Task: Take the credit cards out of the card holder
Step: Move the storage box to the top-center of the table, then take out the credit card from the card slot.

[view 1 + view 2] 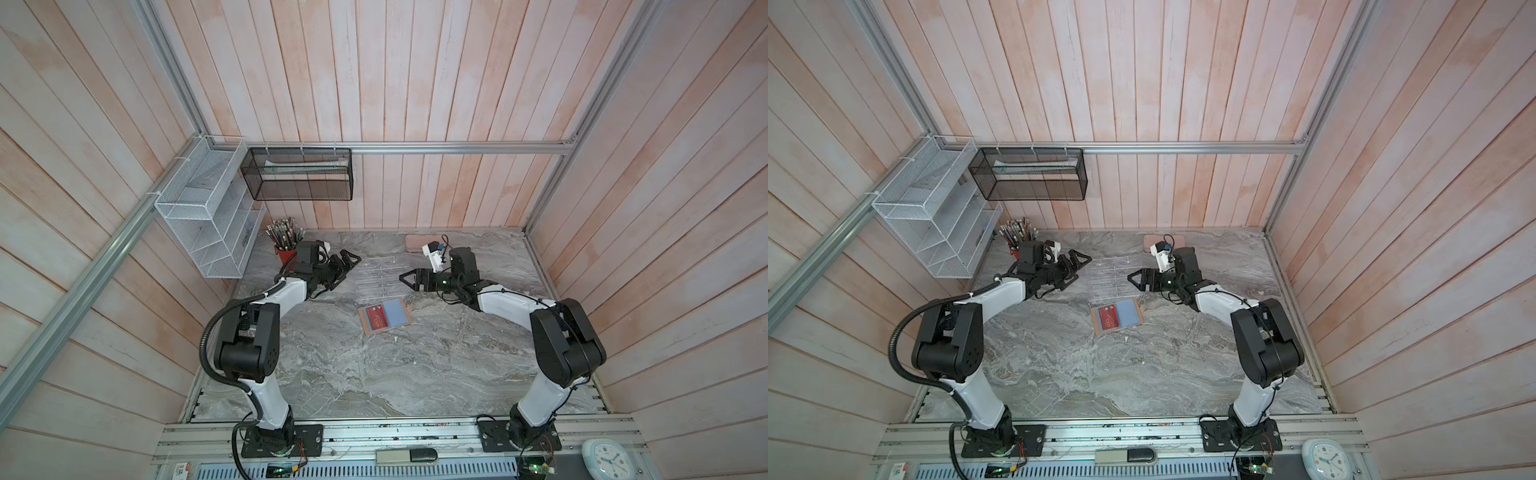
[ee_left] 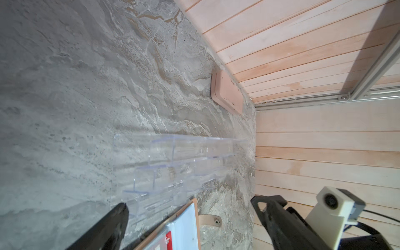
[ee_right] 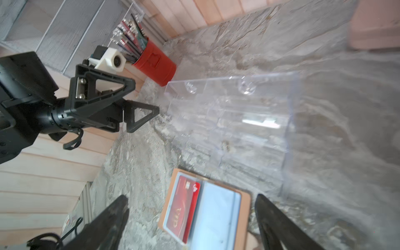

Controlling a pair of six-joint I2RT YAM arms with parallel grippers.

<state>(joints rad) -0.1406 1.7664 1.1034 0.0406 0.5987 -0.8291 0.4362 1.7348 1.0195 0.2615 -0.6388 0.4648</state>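
The card holder [image 1: 397, 313] lies open and flat on the table [image 1: 374, 374], midway between the arms. A red card [image 1: 377, 321] sits in its left sleeve, and other cards cannot be made out. A clear rack [image 1: 380, 276] lies just beyond it. The left gripper [image 1: 347, 272] and right gripper [image 1: 404, 278] hover on either side of the rack, each with jaws apart and holding nothing. A pink case [image 1: 415, 242] rests by the back wall.
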